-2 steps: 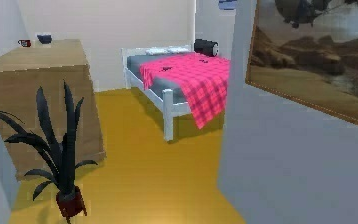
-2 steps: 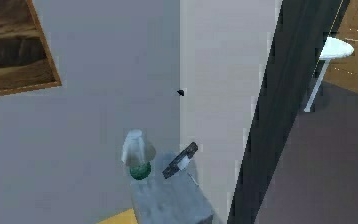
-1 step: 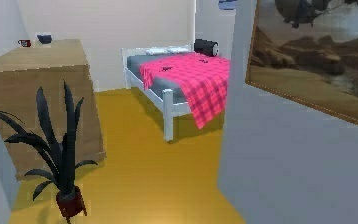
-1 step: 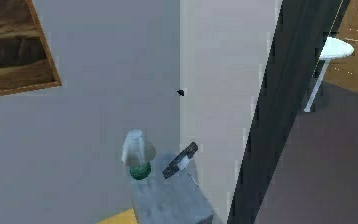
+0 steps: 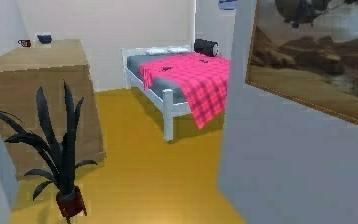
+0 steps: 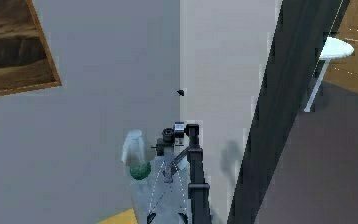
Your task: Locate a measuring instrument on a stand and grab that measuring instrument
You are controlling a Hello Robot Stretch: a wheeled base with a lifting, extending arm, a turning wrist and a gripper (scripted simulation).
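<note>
potted plant point(image 5: 59, 150) with long dark leaves stands closest in the forward view, on the orange floor point(image 5: 157, 170) in front of a wooden dresser point(image 5: 47, 100). on the dresser's top sit two small dark things point(image 5: 44, 38), too small to name. farther back, a black boxy thing point(image 5: 205, 46) stands just beside the head of the bed point(image 5: 182, 80) with the pink checked cover. any of these could be the measuring instrument, and i cannot tell which. in the arm side view the tool point(image 6: 163, 146) shows against a grey wall point(image 6: 87, 130), with a pale see-through thing point(image 6: 136, 158), green at its bottom, just beside its far end; whether the tool holds anything i cannot tell. judging by the task, the instrument is probably light, stiff and hard-shelled, perhaps with a slippery or breakable face, so the grip belongs across its narrower sides, low on the body, away from any dial
</note>
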